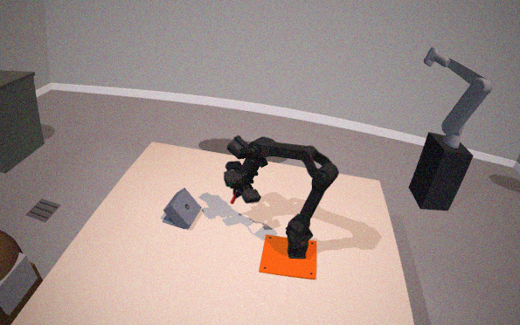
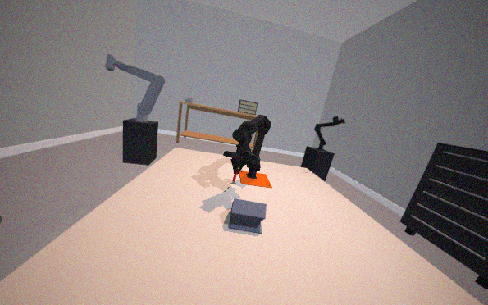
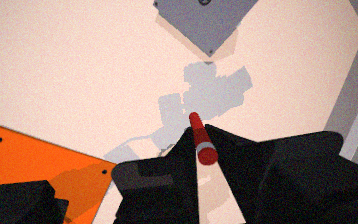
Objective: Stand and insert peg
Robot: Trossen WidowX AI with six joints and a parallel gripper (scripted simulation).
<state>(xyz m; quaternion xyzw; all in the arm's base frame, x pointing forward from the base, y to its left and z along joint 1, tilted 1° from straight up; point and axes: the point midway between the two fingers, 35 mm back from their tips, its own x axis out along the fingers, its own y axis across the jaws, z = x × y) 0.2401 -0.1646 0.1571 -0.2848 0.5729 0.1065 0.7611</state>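
Observation:
The red peg (image 1: 233, 198) (image 2: 234, 179) (image 3: 198, 129) is held above the table, tilted. In the wrist view its white-banded end is nearest the camera and its plain end points away, toward the panel side. My gripper (image 1: 236, 190) (image 2: 236, 170) (image 3: 198, 129) is shut on the peg. The grey sloped panel (image 1: 180, 211) (image 2: 248, 210) (image 3: 210, 27) stands on the table, apart from the peg. Its hole (image 1: 187, 206) (image 3: 204, 1) shows in the face in the top view and is at the top edge of the wrist view. In the exterior view the hole is hidden.
The arm stands on an orange base plate (image 1: 277, 266) (image 2: 263, 183) (image 3: 10, 155). The tabletop (image 1: 146, 271) (image 2: 170, 254) (image 3: 70, 75) bears the arm's shadow between the base plate and the panel. Other robots, a shelf and cabinets stand off the table.

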